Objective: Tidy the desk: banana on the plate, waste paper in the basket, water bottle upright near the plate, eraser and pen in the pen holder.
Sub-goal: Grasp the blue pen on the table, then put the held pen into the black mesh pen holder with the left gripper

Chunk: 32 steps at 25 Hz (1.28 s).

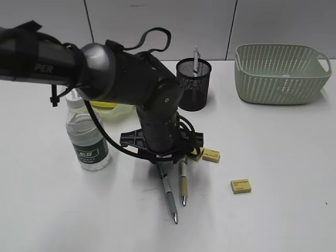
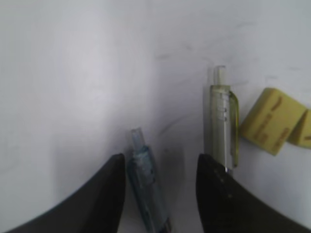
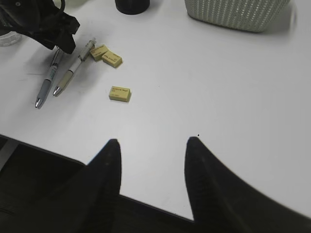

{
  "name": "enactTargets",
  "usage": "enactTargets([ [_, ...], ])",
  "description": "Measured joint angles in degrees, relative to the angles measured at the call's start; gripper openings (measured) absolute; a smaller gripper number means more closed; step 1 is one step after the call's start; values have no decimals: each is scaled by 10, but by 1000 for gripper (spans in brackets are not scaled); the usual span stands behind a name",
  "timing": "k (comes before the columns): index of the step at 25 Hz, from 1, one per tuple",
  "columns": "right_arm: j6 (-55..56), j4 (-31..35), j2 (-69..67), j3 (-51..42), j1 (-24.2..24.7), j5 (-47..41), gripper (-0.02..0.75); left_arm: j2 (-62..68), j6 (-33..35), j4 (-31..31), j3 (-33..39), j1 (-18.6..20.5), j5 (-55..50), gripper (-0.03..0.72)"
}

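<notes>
Black left gripper (image 2: 158, 194) has its fingers apart, straddling the blue-grey click pen (image 2: 146, 189) lying on the white tabletop (image 1: 273, 173), beside a beige pen (image 2: 221, 126). Right gripper (image 3: 150, 160) hangs with fingers apart, well away from the yellow rectangular erasers (image 3: 120, 93).

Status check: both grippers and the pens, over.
Left gripper open, straddling blue pen on table. Right gripper open, empty. Beige pen lies close alongside right finger; erasers just beyond.
</notes>
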<state>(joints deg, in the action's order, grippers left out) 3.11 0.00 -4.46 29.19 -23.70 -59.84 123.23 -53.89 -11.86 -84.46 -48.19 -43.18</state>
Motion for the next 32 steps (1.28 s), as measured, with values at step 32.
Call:
enactTargets([
  [32, 0, 0, 0, 0, 0, 1, 348, -25, -186, -558, -174, 116, 494, 130],
])
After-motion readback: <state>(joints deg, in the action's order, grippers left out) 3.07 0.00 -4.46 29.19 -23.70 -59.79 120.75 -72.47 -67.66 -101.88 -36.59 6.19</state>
